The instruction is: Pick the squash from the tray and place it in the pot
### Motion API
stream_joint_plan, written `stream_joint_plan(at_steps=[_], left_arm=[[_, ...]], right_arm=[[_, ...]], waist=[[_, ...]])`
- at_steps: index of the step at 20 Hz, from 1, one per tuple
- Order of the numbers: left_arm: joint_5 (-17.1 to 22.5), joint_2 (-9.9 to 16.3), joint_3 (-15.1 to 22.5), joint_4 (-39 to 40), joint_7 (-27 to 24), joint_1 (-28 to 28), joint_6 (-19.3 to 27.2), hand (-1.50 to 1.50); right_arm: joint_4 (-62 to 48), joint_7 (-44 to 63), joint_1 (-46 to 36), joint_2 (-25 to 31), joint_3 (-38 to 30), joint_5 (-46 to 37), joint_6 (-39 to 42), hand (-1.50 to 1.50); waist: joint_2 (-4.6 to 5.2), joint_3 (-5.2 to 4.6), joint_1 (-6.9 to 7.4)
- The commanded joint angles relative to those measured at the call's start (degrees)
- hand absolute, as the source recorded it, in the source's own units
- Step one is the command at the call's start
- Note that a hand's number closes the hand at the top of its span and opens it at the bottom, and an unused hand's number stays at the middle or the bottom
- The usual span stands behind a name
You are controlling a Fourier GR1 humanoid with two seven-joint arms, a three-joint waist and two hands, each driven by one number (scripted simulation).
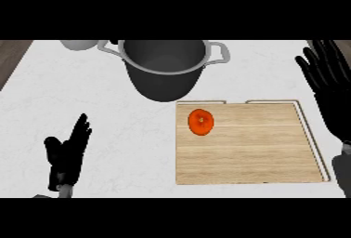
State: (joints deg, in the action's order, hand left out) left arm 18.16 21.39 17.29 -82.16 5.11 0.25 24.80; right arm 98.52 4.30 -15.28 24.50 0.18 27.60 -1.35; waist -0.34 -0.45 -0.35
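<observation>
White desk (68, 102) carries wooden tray (247, 153), grey pot (165, 69) behind it. Orange squash (201, 122) on tray's far-left area, apart from both hands. Left hand (68, 153), right hand (329, 79): fingers straight, holding nothing. No legible writing.

You are seeing the orange squash (201, 122) lying on the wooden tray (247, 158), left of the right hand (329, 79); the grey pot (165, 69) is standing upright beyond, well left of that hand.
</observation>
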Motion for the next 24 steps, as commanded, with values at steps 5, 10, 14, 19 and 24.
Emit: stream_joint_plan(at_steps=[5,10,14,19,24], left_arm=[[0.0,1.1,-0.4,-7.2,3.9,-11.4,-3.6,0.00],[2.0,-0.8,0.7,-8.7,4.5,-10.0,-4.5,0.00],[2.9,1.0,-1.4,-9.9,2.7,-6.1,-6.7,0.00],[2.5,1.3,-2.7,-12.1,7.9,-9.4,-4.6,0.00],[-0.9,-1.5,0.7,-15.7,8.5,-7.9,-1.3,0.00]], right_arm=[[-10.9,3.9,-11.3,-13.5,15.3,-5.9,-4.0,-1.50],[-11.1,-4.4,-6.9,-3.5,17.3,-33.2,-17.1,-1.50],[-5.2,-8.6,-3.3,-7.1,24.6,-42.6,-22.9,-1.50],[3.3,10.1,-3.6,3.8,26.0,-50.4,-15.1,-1.50],[14.1,24.8,-5.2,10.4,26.3,-50.1,-2.3,-1.50]], waist=[[0.99,0.45,3.48],[0.17,0.38,0.66],[0.02,0.38,0.60],[-0.27,0.28,-0.33],[-0.29,0.33,-0.34]])
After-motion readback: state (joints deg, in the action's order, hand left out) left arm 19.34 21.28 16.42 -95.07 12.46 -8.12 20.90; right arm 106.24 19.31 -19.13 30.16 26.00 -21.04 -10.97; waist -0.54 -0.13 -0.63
